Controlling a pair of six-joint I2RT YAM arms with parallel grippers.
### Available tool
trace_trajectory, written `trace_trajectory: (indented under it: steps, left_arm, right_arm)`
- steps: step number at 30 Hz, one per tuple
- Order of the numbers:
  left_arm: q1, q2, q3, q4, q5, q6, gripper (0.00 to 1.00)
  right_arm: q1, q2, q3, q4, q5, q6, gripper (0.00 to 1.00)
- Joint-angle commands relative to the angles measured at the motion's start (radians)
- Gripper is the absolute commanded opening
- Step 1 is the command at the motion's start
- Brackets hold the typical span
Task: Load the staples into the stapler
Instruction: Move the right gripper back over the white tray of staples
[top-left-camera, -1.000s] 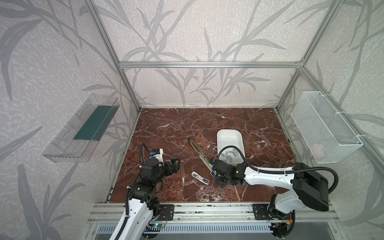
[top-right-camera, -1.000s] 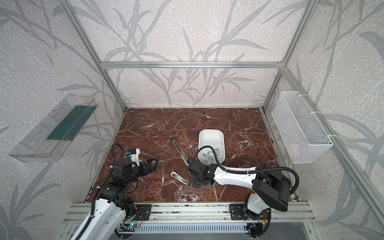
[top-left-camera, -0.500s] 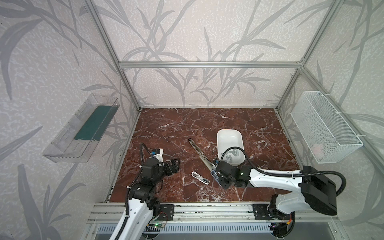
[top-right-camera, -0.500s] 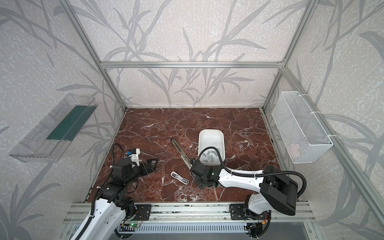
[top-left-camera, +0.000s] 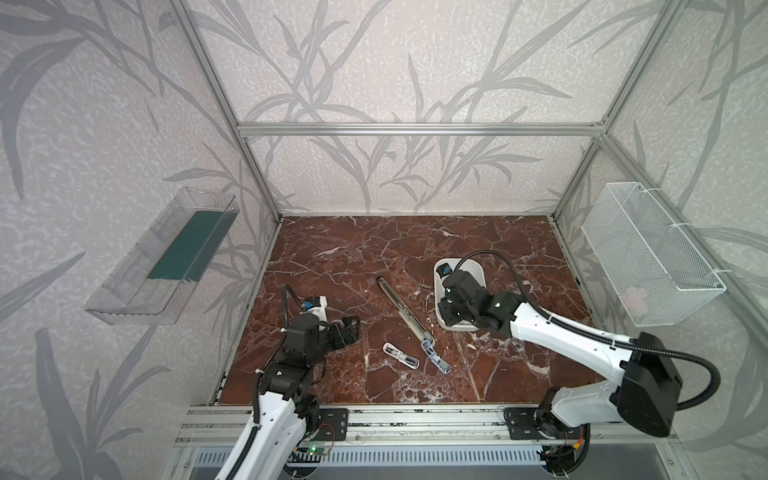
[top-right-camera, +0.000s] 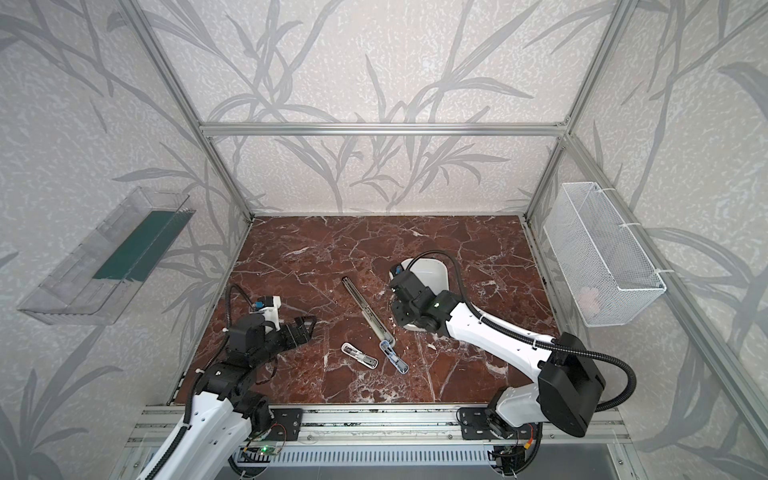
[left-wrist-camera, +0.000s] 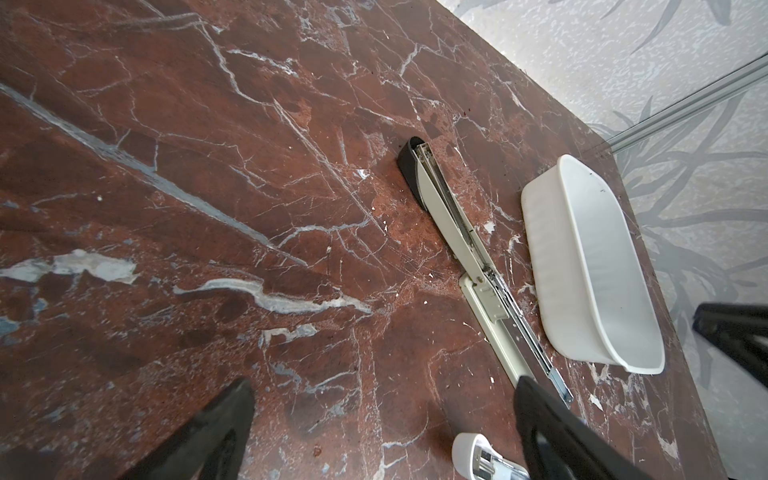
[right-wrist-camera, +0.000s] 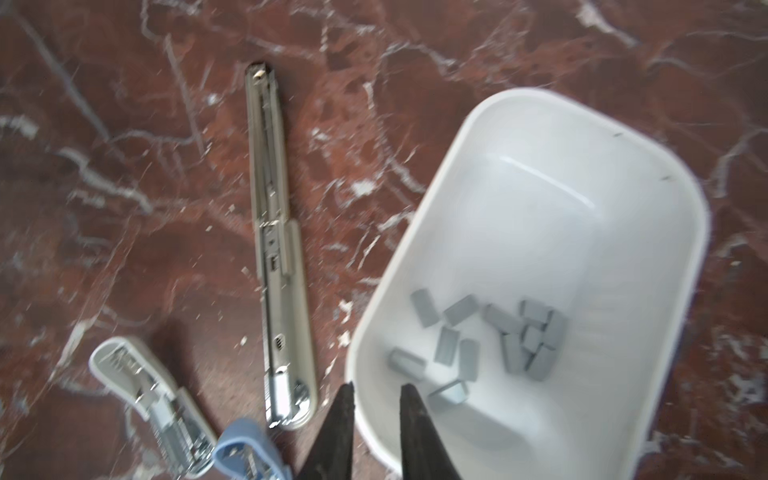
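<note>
Right gripper: jaws narrow, a slim gap, nothing seen between them. A second ago it hung low over the blue stapler. It has since swung away from the front rail and now sits over the near end of the white tray. In the right wrist view the fingertips frame the tray's near rim. The picture is blurred there, so contact cannot be judged.

Staples: loose grey strips bunched on the tray floor at that near end, some overlapping. One lies on its side just beside the fingertips. A second ago they showed in both top views; now the right wrist covers them.

Left gripper: jaws spread wide and empty, low over the marble tabletop on the left. It has not moved since a second ago.

Around:
- The blue stapler is uncovered now, lying open.
- A small white stapler lies just beside it, also open.
- A long stapler lies opened out flat and runs diagonally between the left gripper and the tray, its near end close to the blue stapler.
- None of the three has shifted.

On the walls: a wire basket on the right and a clear bin on the left.
</note>
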Motion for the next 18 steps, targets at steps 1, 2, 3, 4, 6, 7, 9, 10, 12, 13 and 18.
trace_trajectory:
  steps: [1,2,3,4,6,7,9,10,12,13,18]
  left_arm:
    - [0.000,0.004,0.002,0.022,-0.015,0.012,0.98]
    - [0.001,0.000,0.000,0.025,-0.013,0.012,0.98]
    - [0.001,-0.005,-0.001,0.024,-0.016,0.012,0.98]
    - [0.001,-0.014,-0.003,0.021,-0.020,0.012,0.98]
    - [0.001,-0.035,-0.007,0.014,-0.024,0.012,0.98]
    - [0.001,-0.048,-0.009,0.010,-0.024,0.012,0.98]
    - [0.001,-0.071,-0.014,0.005,-0.032,0.011,0.98]
    - [0.001,-0.079,-0.016,0.001,-0.039,0.010,0.98]
    - [0.002,-0.081,-0.017,-0.005,-0.052,0.007,0.98]
    - [0.002,-0.081,-0.016,-0.005,-0.055,0.008,0.98]
    - [0.003,-0.051,-0.008,-0.006,-0.056,0.009,0.98]
  right_arm:
    - [-0.119,0.073,0.059,-0.038,-0.003,-0.016,0.21]
    - [-0.145,0.095,0.074,-0.029,-0.018,-0.024,0.21]
    - [-0.164,0.117,0.090,-0.026,-0.027,-0.030,0.22]
    - [-0.183,0.149,0.114,-0.031,-0.044,-0.035,0.22]
    - [-0.212,0.203,0.161,-0.057,-0.089,-0.035,0.23]
    - [-0.221,0.232,0.185,-0.073,-0.108,-0.036,0.23]
    - [-0.235,0.282,0.209,-0.085,-0.130,-0.043,0.24]
    - [-0.242,0.313,0.217,-0.090,-0.141,-0.044,0.25]
    - [-0.258,0.357,0.222,-0.093,-0.166,-0.044,0.25]
    - [-0.267,0.373,0.222,-0.091,-0.179,-0.044,0.25]
    - [-0.278,0.409,0.219,-0.111,-0.132,-0.038,0.25]
